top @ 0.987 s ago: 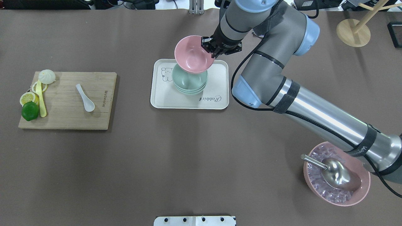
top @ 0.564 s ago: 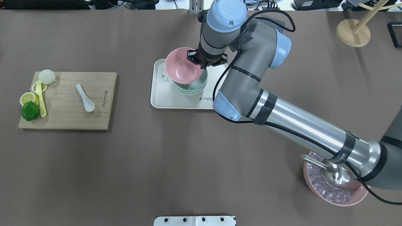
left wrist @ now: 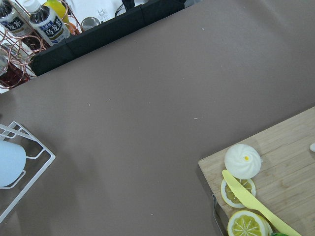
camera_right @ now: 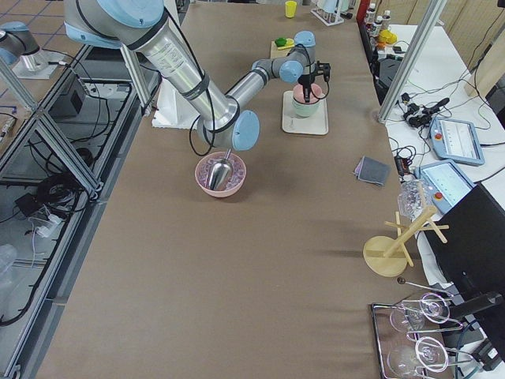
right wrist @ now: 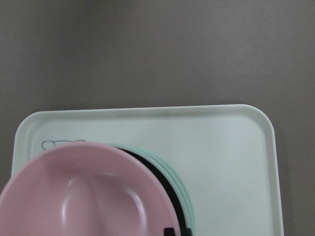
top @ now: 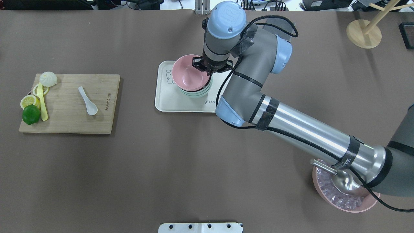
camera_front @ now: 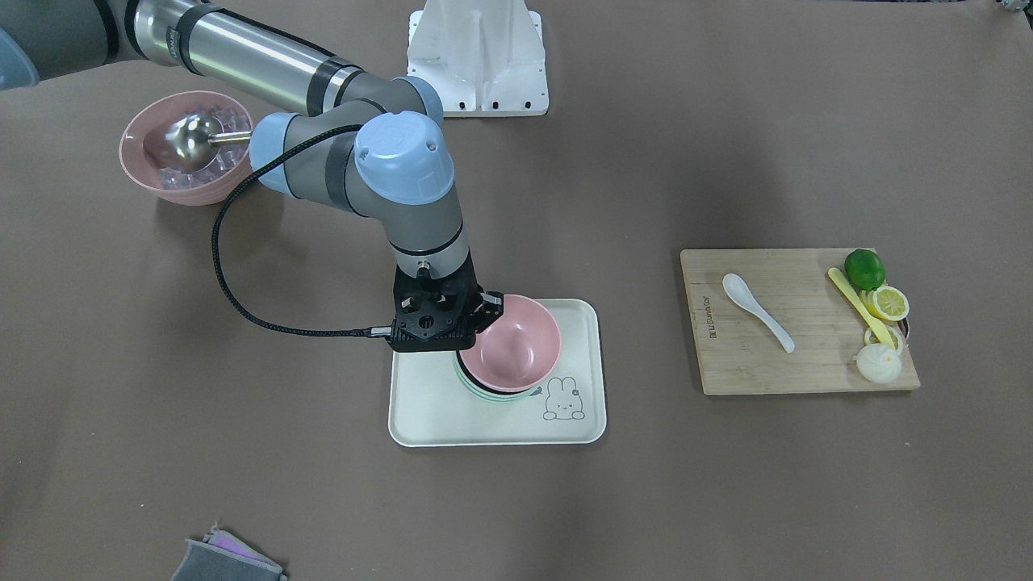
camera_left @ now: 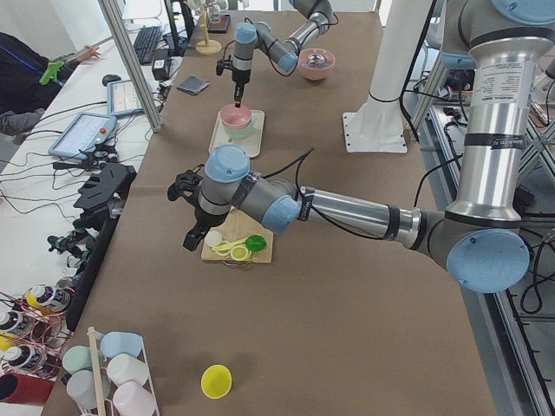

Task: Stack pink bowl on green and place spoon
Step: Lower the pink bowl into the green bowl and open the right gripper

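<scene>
My right gripper [top: 207,69] is shut on the right rim of the pink bowl [top: 187,72] and holds it upright, low over the stack of green bowls [top: 202,92] on the cream tray [top: 168,100]. In the right wrist view a dark gap shows between the pink bowl [right wrist: 88,196] and the green rim [right wrist: 182,196]. I cannot tell whether it rests on them. The white spoon [top: 87,101] lies on the wooden cutting board [top: 64,123] at the left. My left gripper [camera_left: 191,236] shows only in the exterior left view, above the board's outer end. I cannot tell whether it is open or shut.
The board also holds a lime [top: 31,114], lemon slices [top: 28,101], a yellow knife [top: 42,105] and a bun [top: 48,78]. A pink bowl of ice [top: 343,197] with a metal scoop stands under my right arm. A wooden stand [top: 364,34] is at the far right.
My right gripper has carried the pink bowl left and down, from above the tray's far edge to low over the green stack. The spoon has not moved.
</scene>
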Robot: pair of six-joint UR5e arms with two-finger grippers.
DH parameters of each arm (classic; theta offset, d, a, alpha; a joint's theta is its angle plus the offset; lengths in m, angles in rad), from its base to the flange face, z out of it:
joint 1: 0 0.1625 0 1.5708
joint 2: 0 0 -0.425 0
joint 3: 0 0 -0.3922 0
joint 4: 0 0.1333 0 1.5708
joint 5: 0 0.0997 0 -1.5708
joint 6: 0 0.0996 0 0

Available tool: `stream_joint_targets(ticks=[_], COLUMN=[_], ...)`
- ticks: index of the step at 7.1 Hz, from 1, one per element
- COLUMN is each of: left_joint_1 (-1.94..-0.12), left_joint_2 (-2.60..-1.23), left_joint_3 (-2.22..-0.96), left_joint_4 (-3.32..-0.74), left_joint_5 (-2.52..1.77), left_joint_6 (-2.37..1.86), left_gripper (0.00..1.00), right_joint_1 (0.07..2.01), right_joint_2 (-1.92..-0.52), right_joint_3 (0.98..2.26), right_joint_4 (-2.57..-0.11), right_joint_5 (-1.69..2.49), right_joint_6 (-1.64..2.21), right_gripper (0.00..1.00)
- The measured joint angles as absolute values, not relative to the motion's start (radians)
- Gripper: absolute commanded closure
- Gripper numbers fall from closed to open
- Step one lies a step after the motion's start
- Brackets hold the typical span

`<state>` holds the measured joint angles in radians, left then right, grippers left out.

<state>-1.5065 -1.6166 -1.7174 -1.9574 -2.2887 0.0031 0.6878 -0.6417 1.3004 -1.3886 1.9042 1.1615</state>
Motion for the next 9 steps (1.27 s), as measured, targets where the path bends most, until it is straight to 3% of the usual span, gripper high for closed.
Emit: stream_joint_targets(ticks=[5,6,7,9], left_joint_1=[-1.495,-1.492,-1.492,-1.491], left_joint_2=[-1.617,-1.617,-1.617,-1.617], left_joint_3=[-1.719,-1.719,-1.72,-1.719], left_joint_4=[-1.959,-1.96,-1.96,-1.959], left_joint_5=[-2.289,-2.289,-2.289,-2.289], left_joint_6=[-0.014,-0.015,-0.015,-0.016], left_gripper=[0.01,0.01,0.01,0.01], right_joint_1=[0.683,0.683,0.683,0.686], right_joint_2=[-0.647,-0.647,-0.646,-0.647], right_joint_3=[1.287,1.286,1.286,1.288], right_joint_4=[-1.393,-1.393,-1.393,-1.392], right_joint_5=[1.904,1.904,1.903,1.886], right_joint_6=[1.155,1.156,1.159,1.165], right_gripper=[0.99,0.28,0.0,0.0])
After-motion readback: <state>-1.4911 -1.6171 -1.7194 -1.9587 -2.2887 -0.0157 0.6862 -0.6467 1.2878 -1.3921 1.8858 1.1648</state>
